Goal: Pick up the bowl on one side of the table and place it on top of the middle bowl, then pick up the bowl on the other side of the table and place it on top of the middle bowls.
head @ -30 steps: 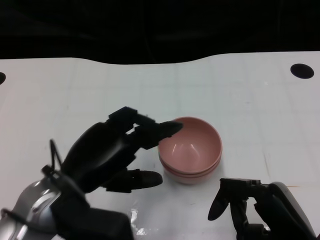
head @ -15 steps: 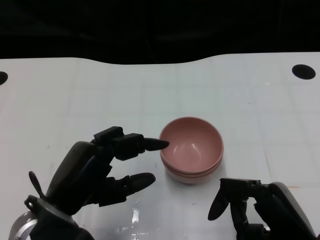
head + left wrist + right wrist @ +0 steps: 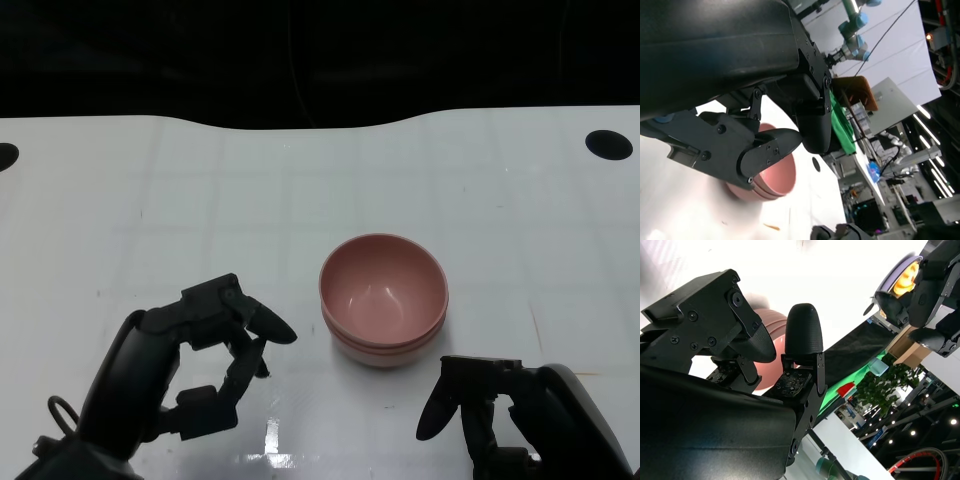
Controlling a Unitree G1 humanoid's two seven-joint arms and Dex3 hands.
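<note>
A stack of pink bowls (image 3: 383, 298) stands in the middle of the white table (image 3: 150, 210), the top one nested inside the others. The left wrist view shows the same pink stack (image 3: 774, 179) past the fingers. My left hand (image 3: 185, 370) is above the table to the left of the stack, holding nothing, its fingers curled in and apart from the bowls. My right hand (image 3: 510, 410) sits at the lower right, just in front of the stack, fingers pointing down and holding nothing. The right wrist view shows a slice of pink bowl (image 3: 767, 335) behind the fingers.
A black round hole (image 3: 606, 143) marks the table at the far right, and another (image 3: 4, 155) shows at the left edge. The table's far edge meets a dark background.
My left hand has pulled back from the rim of the bowl stack toward the lower left and its fingers have curled in. The right hand and the bowls have not moved.
</note>
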